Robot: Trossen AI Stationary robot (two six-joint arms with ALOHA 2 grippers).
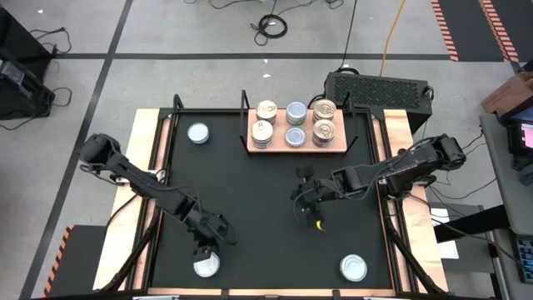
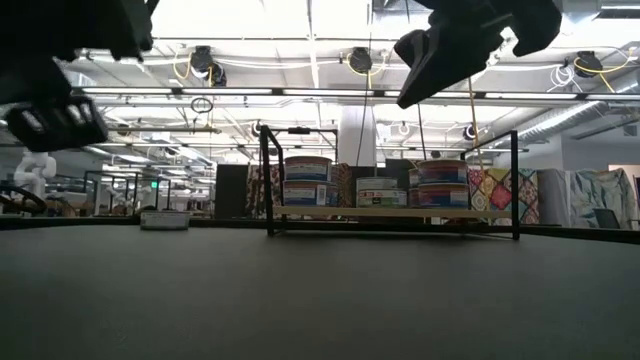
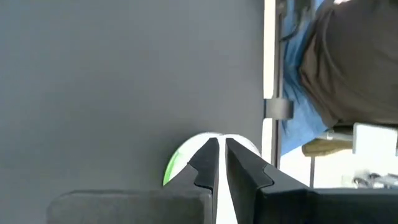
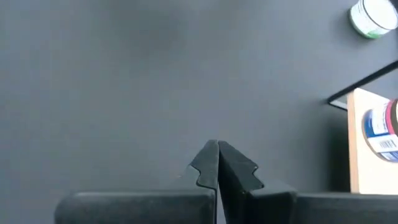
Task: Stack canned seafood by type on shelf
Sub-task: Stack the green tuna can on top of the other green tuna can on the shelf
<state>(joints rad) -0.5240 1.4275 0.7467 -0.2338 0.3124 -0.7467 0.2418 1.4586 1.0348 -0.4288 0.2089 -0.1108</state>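
The light-wood shelf (image 1: 337, 147) stands at the far middle of the black mat and carries several tins (image 1: 296, 123), stacked two high in the low view (image 2: 308, 180). Three loose tins rest flat on the mat: one far left (image 1: 198, 132), one near left (image 1: 206, 266), one near right (image 1: 353, 267). My left gripper (image 1: 205, 248) hovers shut just above the near-left tin (image 3: 177, 163), which shows beyond its fingertips. My right gripper (image 1: 315, 220) hangs shut over the bare middle of the mat, clear of everything, with the far-left tin (image 4: 372, 15) and the shelf's edge (image 4: 357, 149) ahead of it.
A black ribbed box (image 1: 379, 87) sits behind the shelf's right end. Thin black posts (image 2: 268, 180) rise at the shelf's edges. A wooden border (image 1: 146, 167) frames the mat. A person's clothing (image 3: 348, 68) shows past the table's near edge.
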